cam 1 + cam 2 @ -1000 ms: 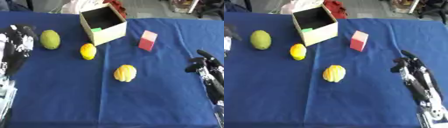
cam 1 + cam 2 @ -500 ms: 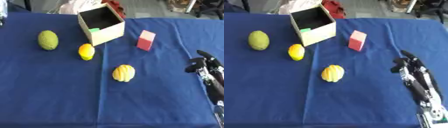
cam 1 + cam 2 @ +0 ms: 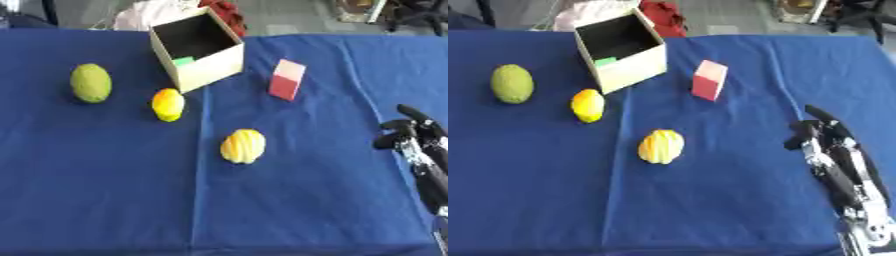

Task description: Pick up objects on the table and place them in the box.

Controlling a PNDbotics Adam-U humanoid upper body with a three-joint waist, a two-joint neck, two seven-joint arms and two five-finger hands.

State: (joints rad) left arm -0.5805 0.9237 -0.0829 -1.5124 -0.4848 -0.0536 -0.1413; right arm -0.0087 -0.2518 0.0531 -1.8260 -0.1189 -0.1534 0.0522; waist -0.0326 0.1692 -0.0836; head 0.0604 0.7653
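Observation:
A cream box (image 3: pixel 199 50) stands open at the back of the blue table, with a green thing (image 3: pixel 183 61) inside it. On the cloth lie a green oval fruit (image 3: pixel 91 82), a yellow cupcake (image 3: pixel 168 104), a ridged yellow croissant (image 3: pixel 242 146) and an upright pink-and-red block (image 3: pixel 287 79). My right hand (image 3: pixel 822 141) hovers at the right edge, well right of the ridged croissant, fingers relaxed and holding nothing. My left hand is out of both views.
The blue table (image 3: pixel 105 190) runs to a front edge at the bottom. Behind the far edge lie a red cloth (image 3: pixel 229 12) and a pale bundle (image 3: pixel 157 11) on the floor.
My left hand, seen at the left edge beside the green fruit a second ago, has withdrawn out of view. The right hand has hardly moved.

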